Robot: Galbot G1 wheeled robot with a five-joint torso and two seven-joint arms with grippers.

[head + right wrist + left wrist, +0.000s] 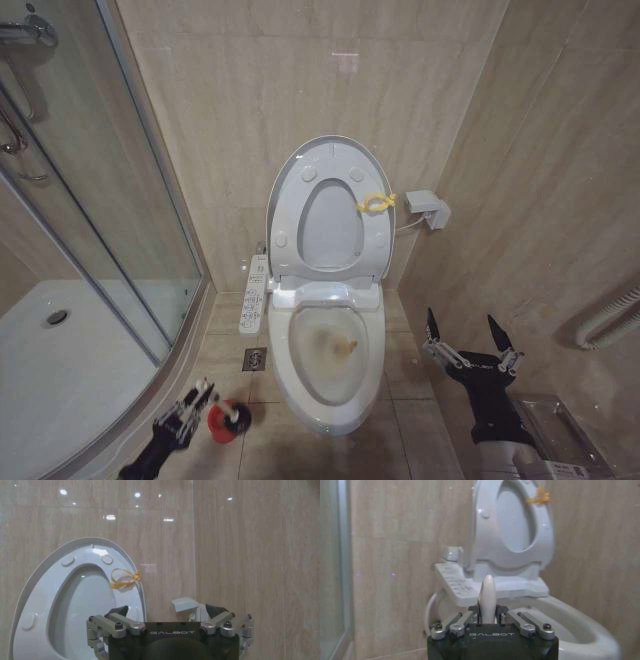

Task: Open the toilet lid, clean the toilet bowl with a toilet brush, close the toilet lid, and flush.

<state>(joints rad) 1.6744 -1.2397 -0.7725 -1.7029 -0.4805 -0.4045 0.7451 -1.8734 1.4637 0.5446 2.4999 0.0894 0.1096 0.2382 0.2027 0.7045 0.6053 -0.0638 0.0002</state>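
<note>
Gripping the brush [487,592] handle, the left gripper [190,405] has its fingers clamped over the red cup [228,421], floor-left of the bowl [330,350]. Lid [335,150] and seat stand upright. Right gripper [470,345] waits, fingers apart. Risk: the thin handle slipping, dragging the cup over.

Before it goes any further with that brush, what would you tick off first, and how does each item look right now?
1. Toilet lid up against the wall, seat ring raised with it: ok.
2. Toilet bowl open, staining visible inside: ok.
3. Left gripper shut on the toilet brush handle: ok.
4. Brush lifted out of the red cup holder: cannot tell; the gripper is right beside the holder.
5. Right gripper open, hanging beside the bowl, apart from it: ok.
</note>
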